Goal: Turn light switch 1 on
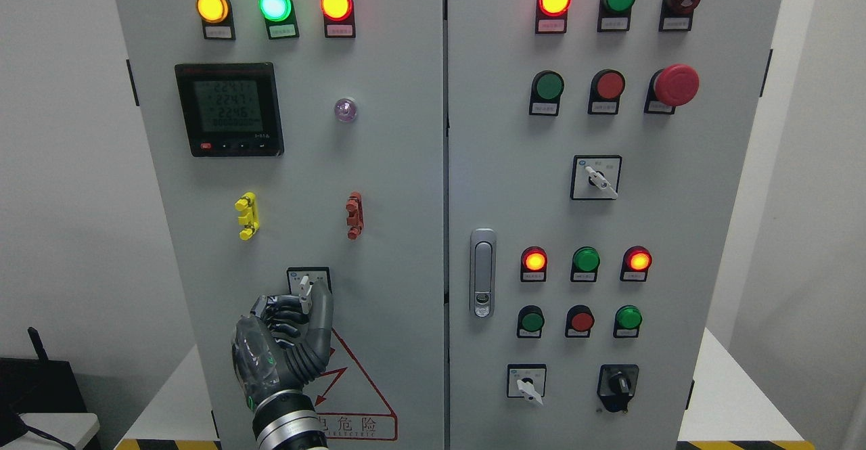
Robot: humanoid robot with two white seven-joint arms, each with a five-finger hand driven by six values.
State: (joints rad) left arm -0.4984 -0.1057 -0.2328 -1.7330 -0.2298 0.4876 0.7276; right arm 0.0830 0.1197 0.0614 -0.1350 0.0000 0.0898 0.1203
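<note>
Switch: I see the rotary switch [306, 287] at my left hand's [287, 331] fingertips, lever upright.
Hand: thumb and curled fingers pinch the lever.
Cabinet [379, 186]: doors closed.

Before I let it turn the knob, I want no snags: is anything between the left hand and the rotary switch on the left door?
Nothing visible. The left hand is already at the rotary switch, fingers around its lever.

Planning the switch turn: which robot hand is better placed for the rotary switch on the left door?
Left. The left robot hand is already at the rotary switch, fingers around its white lever. No right arm is in view.
</note>
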